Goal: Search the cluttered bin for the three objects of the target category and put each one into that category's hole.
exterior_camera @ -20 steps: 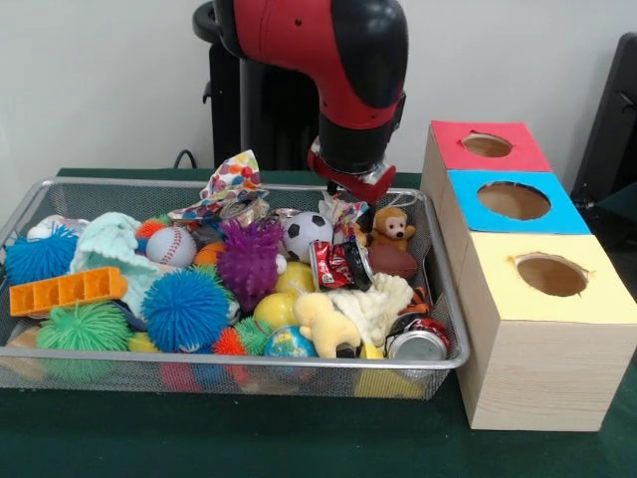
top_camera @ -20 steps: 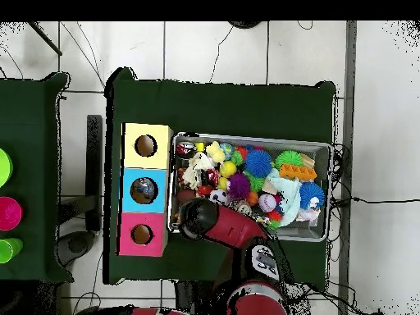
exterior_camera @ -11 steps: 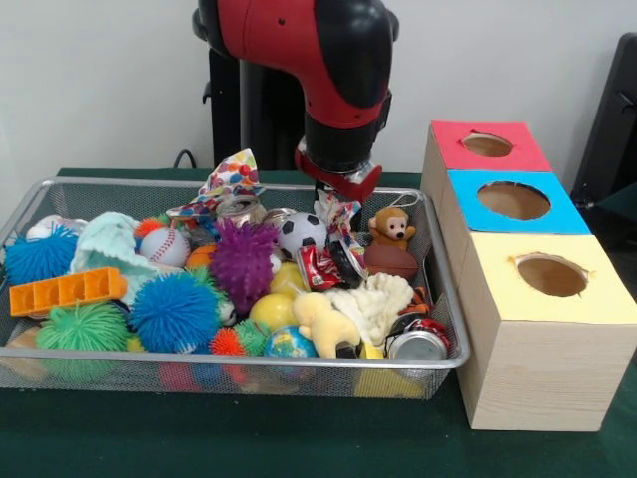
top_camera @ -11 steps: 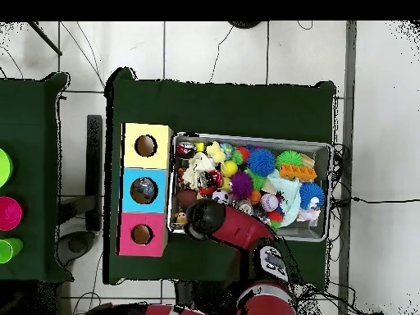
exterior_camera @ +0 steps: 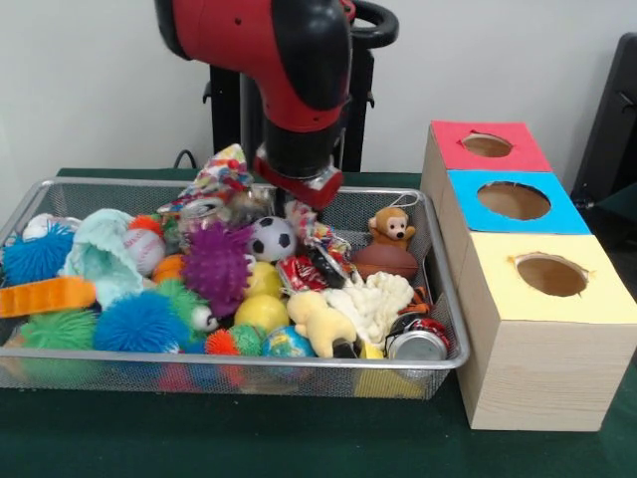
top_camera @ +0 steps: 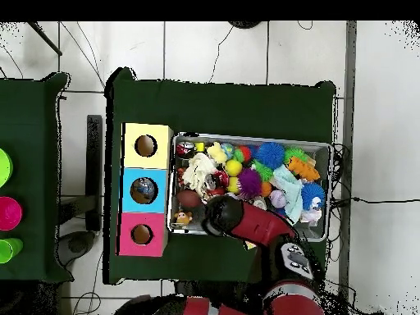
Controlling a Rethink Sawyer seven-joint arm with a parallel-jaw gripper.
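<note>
My gripper [exterior_camera: 299, 189] hangs low over the back middle of the wire bin [exterior_camera: 443, 299], just behind a soccer ball [exterior_camera: 271, 238] and a crushed red can [exterior_camera: 299, 271]. Nothing visible shows what it holds. From overhead, the arm's wrist [top_camera: 223, 215] covers it. Right of it sit a monkey plush [exterior_camera: 391, 227] behind a brown football [exterior_camera: 383, 261]. Also in the bin are a purple spiky ball [exterior_camera: 217, 267], a baseball [exterior_camera: 144, 249], a yellow ball [exterior_camera: 262, 314], a duck plush [exterior_camera: 320, 324] and a silver can [exterior_camera: 418, 342]. The box has a red hole [exterior_camera: 487, 144], a blue hole [exterior_camera: 514, 200] and a yellow hole [exterior_camera: 550, 275].
A mint cloth [exterior_camera: 100, 249], an orange block [exterior_camera: 45, 296] and blue spiky balls [exterior_camera: 139, 321] fill the bin's left half. The wooden box [exterior_camera: 537, 368] stands tight against the bin's right wall. Overhead, the blue hole [top_camera: 143, 190] shows something round inside.
The arm has swung left along the bin's back, off the monkey and football. The toys in the left half have shifted left; the orange block slid toward the left edge.
</note>
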